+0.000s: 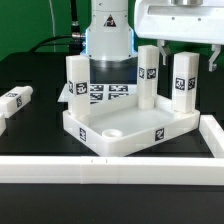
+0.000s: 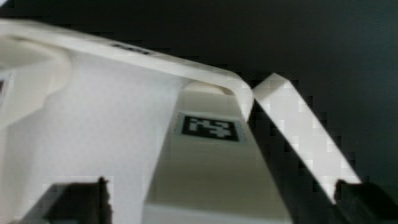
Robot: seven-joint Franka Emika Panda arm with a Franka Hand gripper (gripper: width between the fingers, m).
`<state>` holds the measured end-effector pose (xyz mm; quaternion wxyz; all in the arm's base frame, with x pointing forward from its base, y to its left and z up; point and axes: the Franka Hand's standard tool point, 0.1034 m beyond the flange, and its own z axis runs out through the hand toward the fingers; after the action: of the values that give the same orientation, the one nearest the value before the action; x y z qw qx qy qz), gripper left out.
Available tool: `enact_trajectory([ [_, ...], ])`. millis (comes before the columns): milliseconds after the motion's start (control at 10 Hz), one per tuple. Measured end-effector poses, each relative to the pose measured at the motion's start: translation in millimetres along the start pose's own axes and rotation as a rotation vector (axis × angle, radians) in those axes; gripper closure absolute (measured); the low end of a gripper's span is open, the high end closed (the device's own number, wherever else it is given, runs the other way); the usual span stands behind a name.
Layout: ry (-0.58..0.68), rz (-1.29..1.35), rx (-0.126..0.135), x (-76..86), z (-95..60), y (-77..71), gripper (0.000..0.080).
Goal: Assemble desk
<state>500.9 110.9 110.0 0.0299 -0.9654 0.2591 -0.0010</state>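
Nearest lies the long white border bar (image 1: 100, 168). Just beyond it, mid-table, sits the desk top (image 1: 105, 138) with three legs standing in its sockets. The arm reaches in from the far side, wrist pointing down. Its gripper (image 1: 188, 52) hangs over the upright leg (image 1: 183, 88) at the exterior view's right, jaws wide, holding nothing. Turn the open gripper and close on that leg again. Then fetch the fourth leg (image 1: 18, 100), lying at the exterior view's left.

Tagged white desk part (image 2: 128, 130), fingers (image 2: 80, 204) spread either side
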Motion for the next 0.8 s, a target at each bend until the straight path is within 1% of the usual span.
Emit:
enact_trajectory([
  [700,-0.001,-0.661,-0.003,-0.7,2.4,2.1,0.015],
  [800,0.0,-0.744,-0.01,-0.4,2.2,2.3,0.015],
])
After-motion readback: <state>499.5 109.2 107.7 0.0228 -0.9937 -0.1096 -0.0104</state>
